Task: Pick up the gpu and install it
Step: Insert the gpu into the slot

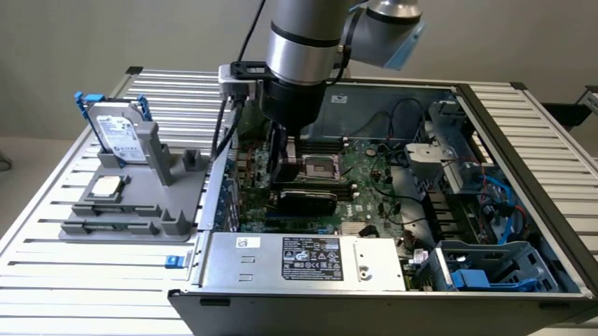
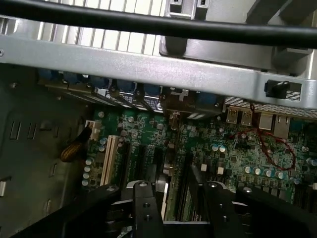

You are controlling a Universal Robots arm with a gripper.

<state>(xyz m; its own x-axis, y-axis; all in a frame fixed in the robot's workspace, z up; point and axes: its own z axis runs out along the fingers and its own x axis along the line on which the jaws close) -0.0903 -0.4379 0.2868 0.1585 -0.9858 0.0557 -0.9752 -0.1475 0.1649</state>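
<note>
- Gripper (image 2: 177, 193): jaws partly apart, low over the motherboard's (image 2: 237, 148) expansion slots (image 2: 110, 158); nothing visibly clamped between them.
- gpu (image 1: 304, 201): black-covered card, apparently seated, just below the jaws, in line with the gap between them; long axis pointing away from the rear panel (image 2: 148, 67).

Exterior view high over computer case (image 1: 523, 161); wrist view close on shared motherboard (image 2: 213, 148).

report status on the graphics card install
gripper open, low inside the case. graphics card seems upright in a slot below fingers. red wire apart.
</note>
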